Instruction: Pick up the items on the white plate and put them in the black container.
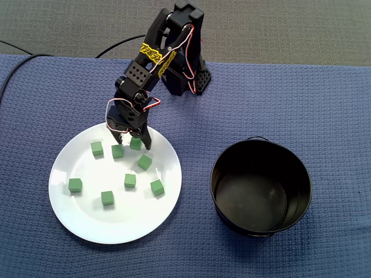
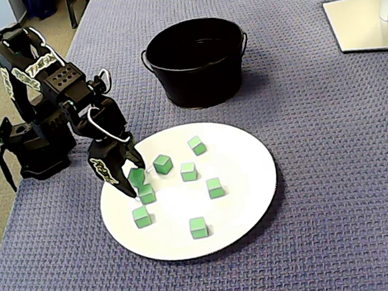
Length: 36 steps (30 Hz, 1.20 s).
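Settle the black two-finger hand (image 1: 133, 142), at present spread to a moderate gap and gripping nothing, squarely astride the small green cube (image 1: 135, 143) sitting between its fingertips near the rear edge of the round white plate (image 1: 87, 223); cannot tell contact from mere closeness in either fixed view. Lower almost onto the plate, then squeeze slowly on two flat faces rather than corners, to avoid popping the cube out sideways. Mind the neighbouring green cube (image 1: 117, 151), just beside the finger on the picture's left in a fixed view and likely to get nudged. Lift straight up, well clear of the other six cubes (image 1: 130, 180) scattered across the plate, before swinging over to the round black metal container (image 1: 261, 185), standing apart from the plate on the blue-cloth-covered bench (image 1: 324, 104) and seemingly empty. Release low over the middle, clear of the rim.
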Motion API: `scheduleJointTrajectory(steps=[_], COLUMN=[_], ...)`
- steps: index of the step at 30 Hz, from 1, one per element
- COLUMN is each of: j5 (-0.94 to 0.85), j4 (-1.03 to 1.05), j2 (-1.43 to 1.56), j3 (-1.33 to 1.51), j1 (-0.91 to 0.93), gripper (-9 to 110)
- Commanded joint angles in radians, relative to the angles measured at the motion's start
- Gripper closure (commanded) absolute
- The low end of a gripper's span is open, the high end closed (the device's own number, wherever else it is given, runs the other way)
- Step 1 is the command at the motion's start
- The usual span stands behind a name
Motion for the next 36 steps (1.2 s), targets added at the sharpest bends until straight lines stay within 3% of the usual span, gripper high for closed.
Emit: scheduleJointTrajectory(steps=[1, 11, 19, 27, 36], j5=[-0.015, -0.015, 0.015, 0.318, 0.847], j4=[-0.035, -0.009, 0.057, 0.607, 0.687], j2=[-0.009, -0.003, 0.041, 0.301, 0.549], j3=[0.028, 0.043, 0.028, -0.330, -0.681], j1=[-0.012, -0.012, -0.015, -0.060, -0.413], gripper=[77, 101, 101, 101, 102])
